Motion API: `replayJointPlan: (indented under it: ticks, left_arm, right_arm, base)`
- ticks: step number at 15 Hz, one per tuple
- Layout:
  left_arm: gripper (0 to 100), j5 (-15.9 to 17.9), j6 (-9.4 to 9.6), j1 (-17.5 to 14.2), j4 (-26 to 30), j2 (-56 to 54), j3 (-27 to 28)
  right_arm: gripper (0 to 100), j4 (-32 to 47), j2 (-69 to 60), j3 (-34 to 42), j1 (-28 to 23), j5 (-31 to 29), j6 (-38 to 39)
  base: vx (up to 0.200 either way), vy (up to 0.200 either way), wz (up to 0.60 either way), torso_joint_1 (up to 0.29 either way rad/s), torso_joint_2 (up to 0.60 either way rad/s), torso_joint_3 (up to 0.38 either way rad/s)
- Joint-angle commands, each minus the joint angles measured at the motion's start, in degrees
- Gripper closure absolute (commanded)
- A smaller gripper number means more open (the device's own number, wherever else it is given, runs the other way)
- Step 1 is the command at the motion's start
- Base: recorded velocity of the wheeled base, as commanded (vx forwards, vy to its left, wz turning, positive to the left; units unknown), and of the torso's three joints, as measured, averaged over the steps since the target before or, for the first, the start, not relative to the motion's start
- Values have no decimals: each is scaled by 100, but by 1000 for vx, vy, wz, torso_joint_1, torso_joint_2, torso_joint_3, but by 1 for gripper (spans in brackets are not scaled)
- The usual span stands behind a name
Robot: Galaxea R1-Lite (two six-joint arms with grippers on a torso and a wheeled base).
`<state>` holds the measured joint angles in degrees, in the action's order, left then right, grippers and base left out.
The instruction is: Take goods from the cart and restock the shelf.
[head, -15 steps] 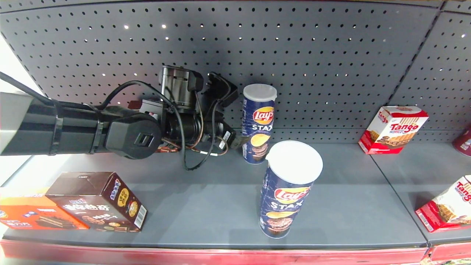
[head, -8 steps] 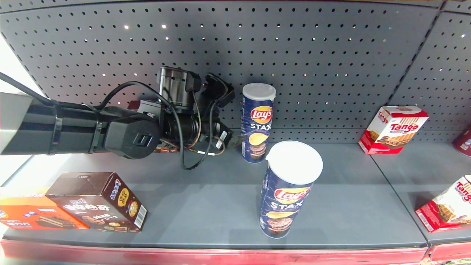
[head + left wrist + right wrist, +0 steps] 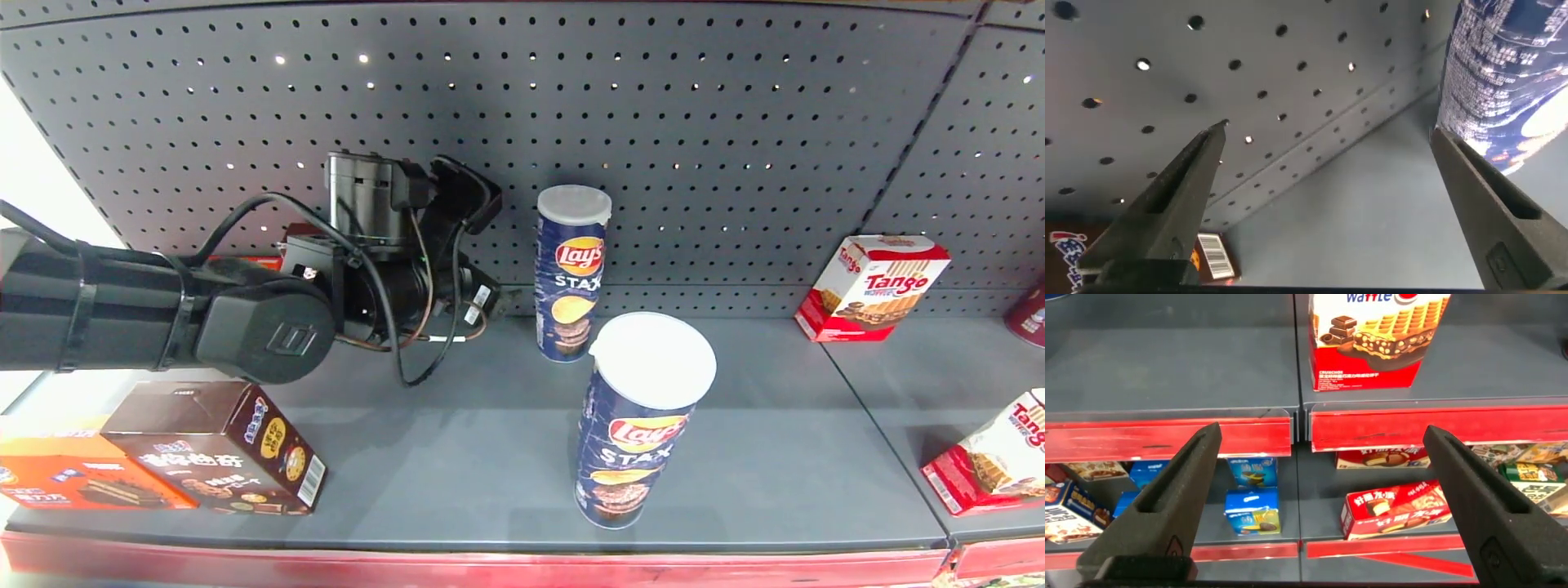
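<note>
Hanging spread at centre frame, our left jaws grip nothing.
The rear chip can (image 3: 571, 273) stands upright just right of them, apart, on the shelf (image 3: 457, 457).

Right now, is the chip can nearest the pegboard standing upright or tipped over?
Upright. The rear chip can stands on its base on the shelf, its lid level on top.
</note>
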<state>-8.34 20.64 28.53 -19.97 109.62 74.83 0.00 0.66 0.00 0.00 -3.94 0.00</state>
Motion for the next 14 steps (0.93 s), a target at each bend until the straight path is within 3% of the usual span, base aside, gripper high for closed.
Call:
replayJointPlan:
  ticks: [1,6,10,14]
  left_arm:
    - [0,-36,-7,21,-244,77,-258]
    - [0,-115,-60,57,-341,315,-319]
    - [0,-124,-245,188,-543,499,-249]
    - [0,-124,-262,320,-543,561,-188]
  right_arm:
    - [0,0,4,0,0,-2,0]
    - [0,0,4,0,0,-2,0]
    - [0,0,13,0,0,-2,0]
    - [0,0,4,0,0,-2,0]
  base:
    - [0,0,0,0,0,0]
    - [0,0,0,0,0,0]
    - [0,0,0,0,0,0]
    - [0,0,0,0,0,0]
